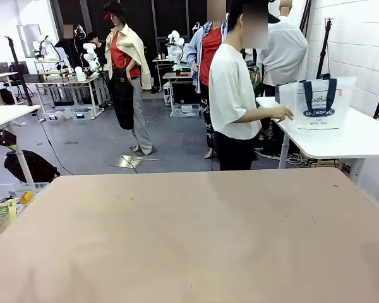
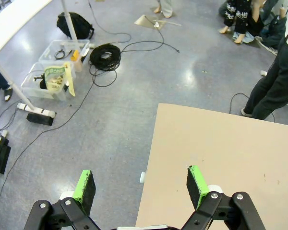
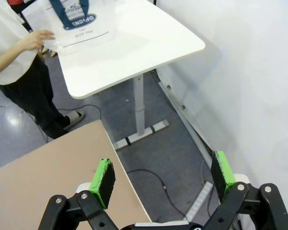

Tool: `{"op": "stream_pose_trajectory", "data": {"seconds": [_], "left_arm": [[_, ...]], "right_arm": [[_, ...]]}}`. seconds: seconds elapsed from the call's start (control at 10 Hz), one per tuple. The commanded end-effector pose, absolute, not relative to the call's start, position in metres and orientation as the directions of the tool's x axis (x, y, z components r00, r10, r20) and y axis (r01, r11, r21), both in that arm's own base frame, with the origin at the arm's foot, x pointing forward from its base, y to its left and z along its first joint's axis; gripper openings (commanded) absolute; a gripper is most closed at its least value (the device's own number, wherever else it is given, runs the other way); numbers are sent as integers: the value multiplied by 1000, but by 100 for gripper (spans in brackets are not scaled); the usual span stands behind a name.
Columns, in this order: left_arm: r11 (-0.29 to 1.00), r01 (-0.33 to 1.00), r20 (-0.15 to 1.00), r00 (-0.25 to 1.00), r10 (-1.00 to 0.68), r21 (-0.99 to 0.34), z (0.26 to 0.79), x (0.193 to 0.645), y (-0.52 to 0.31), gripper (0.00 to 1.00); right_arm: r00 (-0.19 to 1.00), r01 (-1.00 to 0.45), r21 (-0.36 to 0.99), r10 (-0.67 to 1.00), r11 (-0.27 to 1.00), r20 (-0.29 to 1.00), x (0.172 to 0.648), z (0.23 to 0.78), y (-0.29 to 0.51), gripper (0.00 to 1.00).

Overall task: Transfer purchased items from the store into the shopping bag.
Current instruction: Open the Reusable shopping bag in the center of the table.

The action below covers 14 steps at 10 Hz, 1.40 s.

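White table (image 1: 366, 136), one shopping bag (image 1: 318, 101), person (image 1: 230, 95) seemingly touching it

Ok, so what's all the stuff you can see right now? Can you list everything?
table: one, tan, right in front of the robot
white table: one, white, far right, beyond the tan one
bag: one, frosted with navy handles, standing on the white table
bins: two, clear, on the floor left of the tan table
cable: one coil, black, on the floor by the bins
person: one, white T-shirt and dark trousers, standing beside the white table
hand: one, touching the bag's side
left end effector: one, black with green pads, open, over the tan table's left edge
right end effector: one, black with green pads, open, over the tan table's right edge
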<state>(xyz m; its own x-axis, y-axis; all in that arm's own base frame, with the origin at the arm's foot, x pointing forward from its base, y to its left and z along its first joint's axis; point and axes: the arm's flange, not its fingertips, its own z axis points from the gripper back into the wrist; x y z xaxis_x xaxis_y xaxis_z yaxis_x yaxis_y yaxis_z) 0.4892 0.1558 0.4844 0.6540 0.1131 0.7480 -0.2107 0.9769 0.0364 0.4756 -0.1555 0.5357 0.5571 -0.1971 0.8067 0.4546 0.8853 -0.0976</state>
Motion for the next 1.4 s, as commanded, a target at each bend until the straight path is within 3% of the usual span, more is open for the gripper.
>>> {"op": "stream_pose_trajectory", "data": {"seconds": [0.0,1.3], "left_arm": [[978,-201,751,653,98,47,486,488,159,100],[978,-201,751,653,98,47,486,488,159,100]], "right_arm": [[557,441,-98,-186,892,810,474,538,-157,100],[557,441,-98,-186,892,810,474,538,-157,100]]}}
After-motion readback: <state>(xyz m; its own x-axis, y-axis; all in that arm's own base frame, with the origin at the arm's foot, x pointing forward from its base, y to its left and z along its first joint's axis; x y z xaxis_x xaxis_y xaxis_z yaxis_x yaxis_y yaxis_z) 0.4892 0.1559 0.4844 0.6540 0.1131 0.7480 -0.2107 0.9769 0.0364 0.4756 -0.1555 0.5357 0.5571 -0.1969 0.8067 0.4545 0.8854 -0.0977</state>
